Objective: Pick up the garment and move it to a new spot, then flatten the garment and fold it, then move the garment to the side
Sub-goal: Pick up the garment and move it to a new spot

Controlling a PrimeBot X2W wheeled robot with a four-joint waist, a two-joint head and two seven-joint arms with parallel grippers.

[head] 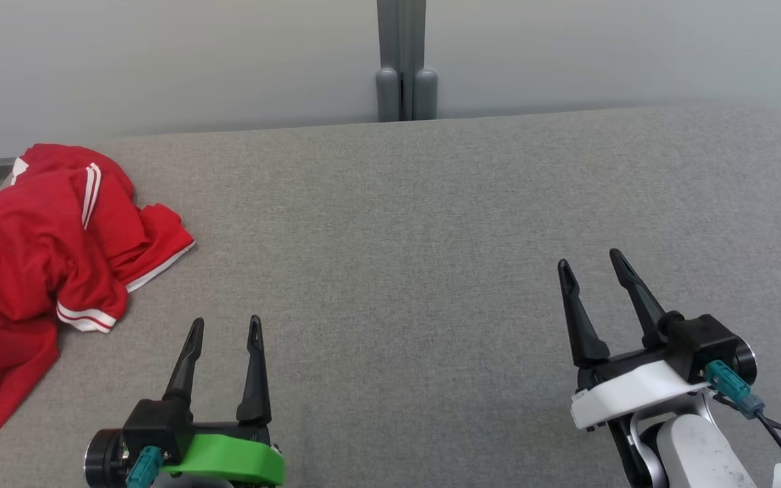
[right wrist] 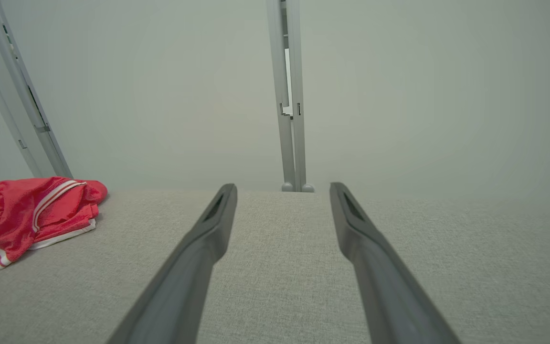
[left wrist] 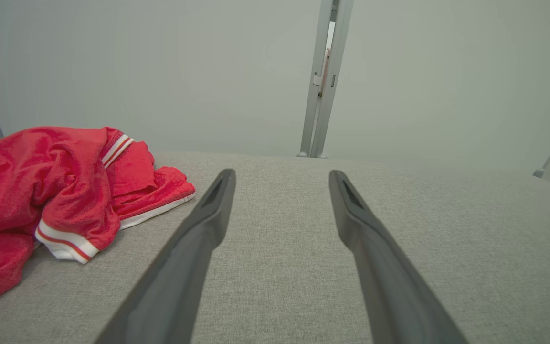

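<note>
A red garment (head: pixel 31 264) with white-striped trim lies crumpled at the left edge of the grey fabric table (head: pixel 397 257). It also shows at the left in the left wrist view, garment (left wrist: pixel 50 191), and far left in the right wrist view, garment (right wrist: pixel 26 215). My left gripper (head: pixel 226 327) hovers open near the front, just right of the garment and apart from it, nothing between its fingers (left wrist: pixel 208 220). At the front right my right gripper (head: pixel 590 263) stands open and empty, far from the garment, fingers (right wrist: pixel 213 229) pointing toward the back wall.
A pale wall runs behind the table with a grey vertical post (head: pixel 402 61) at its middle. Another slanted post (right wrist: pixel 22 95) rises behind the garment. The table's left edge passes under the garment.
</note>
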